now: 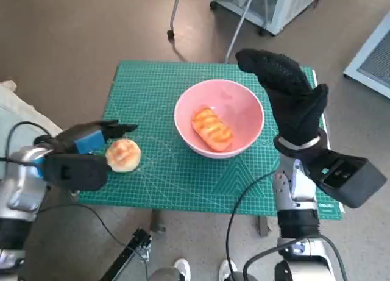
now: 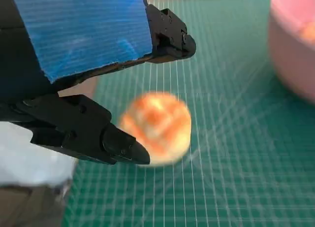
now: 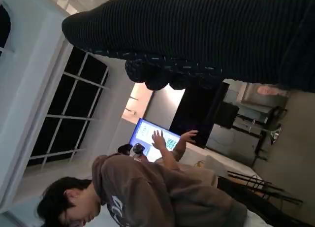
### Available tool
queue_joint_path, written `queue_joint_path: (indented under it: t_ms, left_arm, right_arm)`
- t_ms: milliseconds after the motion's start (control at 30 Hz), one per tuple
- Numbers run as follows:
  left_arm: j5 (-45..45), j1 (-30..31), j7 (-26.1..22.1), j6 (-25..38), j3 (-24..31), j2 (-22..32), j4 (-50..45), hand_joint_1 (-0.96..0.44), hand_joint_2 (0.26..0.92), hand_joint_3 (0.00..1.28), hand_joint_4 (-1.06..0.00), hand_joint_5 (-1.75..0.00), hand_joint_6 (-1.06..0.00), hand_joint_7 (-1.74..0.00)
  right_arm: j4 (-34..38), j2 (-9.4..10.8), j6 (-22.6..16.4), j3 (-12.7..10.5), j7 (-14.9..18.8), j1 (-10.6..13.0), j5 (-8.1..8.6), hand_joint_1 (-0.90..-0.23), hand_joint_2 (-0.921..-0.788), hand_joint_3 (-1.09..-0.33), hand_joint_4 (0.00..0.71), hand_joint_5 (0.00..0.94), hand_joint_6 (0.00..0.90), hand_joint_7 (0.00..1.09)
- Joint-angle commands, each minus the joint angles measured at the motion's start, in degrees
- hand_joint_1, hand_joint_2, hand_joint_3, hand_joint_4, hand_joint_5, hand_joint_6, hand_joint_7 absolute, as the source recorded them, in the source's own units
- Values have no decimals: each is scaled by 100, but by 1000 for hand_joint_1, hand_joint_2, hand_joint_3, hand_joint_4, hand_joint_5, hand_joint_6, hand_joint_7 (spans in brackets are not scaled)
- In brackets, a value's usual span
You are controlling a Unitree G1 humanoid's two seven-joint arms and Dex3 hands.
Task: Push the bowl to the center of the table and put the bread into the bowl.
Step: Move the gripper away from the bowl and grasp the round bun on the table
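Golden-brown round bread roll (image 1: 123, 154) sits on the green cutting mat (image 1: 158, 177) near the surface's left edge, well apart from the pink bowl (image 1: 244, 110). Left hand (image 1: 85, 148) is right at the roll: in the head view the roll lies just beside the hand's fingers, between the upper finger pointing toward the bowl and the dark body of the hand below it. Left wrist view shows the roll (image 2: 156, 127) blurred, lying in the gap between the hand's black fingers (image 2: 170, 37), one above it and one in front of it; contact cannot be told. Fingers are spread around the roll, nothing pinched.

Roll is pale at the base, orange-brown scored top. The bowl stands about mid-surface and holds a second bread (image 1: 212, 128), oblong, glazed orange with ridges, lying on the bowl floor.

Right hand (image 1: 289, 98), black knitted glove, is raised above the surface next to the bowl's right side, fingers extended and close together, holding nothing; it does not touch the rim.

Only the left wrist view gives the finger gap close up, plus a slice of the bowl (image 2: 295, 49) at the frame edge. Right wrist view shows neither mat nor bowl: just the glove (image 3: 206, 35) as a dark band, and a person (image 3: 147, 197) in a brown hoodie beside a lit screen (image 3: 150, 136). Head view alone shows both hands, the floor (image 1: 73, 31) and a chair leg (image 1: 173, 16) beyond the surface.
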Motion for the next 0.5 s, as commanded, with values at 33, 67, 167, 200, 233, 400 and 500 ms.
queue_joint_path:
  t_ms: [33,67,167,200,233,400,500]
  left_arm:
    - [288,-340,254,-187,-266,-184,669,-103,816,7,-164,-4,-327,-33]
    - [332,-387,302,-221,-311,-217,798,-105,817,7,-172,-8,-331,-34]
    - [529,-548,504,-311,-500,-344,1276,-95,828,11,-208,-21,-355,-42]
    - [578,-592,558,-336,-549,-373,1400,-91,832,12,-218,-25,-362,-45]
    - [644,-640,623,-363,-612,-406,1546,-86,837,14,-232,-28,-371,-48]
    - [912,-856,912,-482,-876,-520,2175,-43,882,25,-377,-57,-480,-88]
    - [1083,-1008,1059,-509,-1029,-519,2432,-20,906,32,-514,-76,-585,-129]
  right_arm:
    - [-65,-35,61,-15,21,150,-31,-740,-921,-731,296,42,13,954]
    - [-74,-39,61,-18,16,155,-38,-736,-921,-730,297,42,13,954]
    - [-88,-50,20,-22,-4,163,-88,-723,-921,-731,297,43,12,956]
    - [-90,-53,10,-23,-8,164,-101,-721,-921,-731,297,43,12,956]
    - [-90,-57,-5,-23,-14,163,-119,-718,-921,-732,297,43,11,956]
    - [-72,-72,-46,-33,-36,153,-193,-714,-921,-735,298,45,3,950]
    - [-76,-89,-69,-35,-46,157,-223,-715,-921,-739,298,46,0,947]
